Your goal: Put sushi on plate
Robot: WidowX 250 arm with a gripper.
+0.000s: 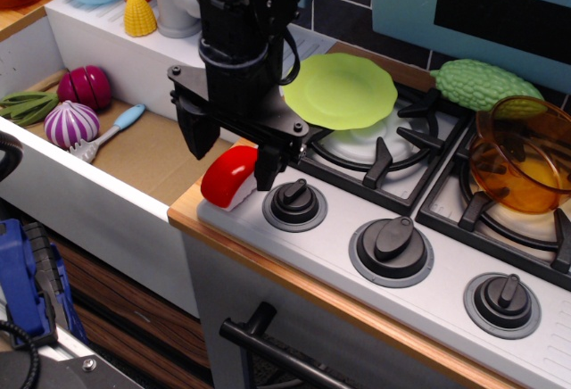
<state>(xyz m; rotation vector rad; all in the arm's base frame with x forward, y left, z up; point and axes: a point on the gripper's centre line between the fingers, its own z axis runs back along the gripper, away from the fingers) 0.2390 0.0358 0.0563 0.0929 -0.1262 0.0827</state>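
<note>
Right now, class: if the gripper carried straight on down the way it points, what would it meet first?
Probably the sushi: the gripper points down with open jaws, one finger either side of it. Under the sushi lies the stove's front panel. Depth is hard to judge from this one view.

The black arm reaches straight down, its end effector [230, 146] pointing downward with fingers spread apart.

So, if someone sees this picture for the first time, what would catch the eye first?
Probably the black gripper, open and lowered around the red and white sushi at the front left corner of the stove. Next, the bright green plate on the burner just behind it, and the orange bowl on the right burner.
</note>
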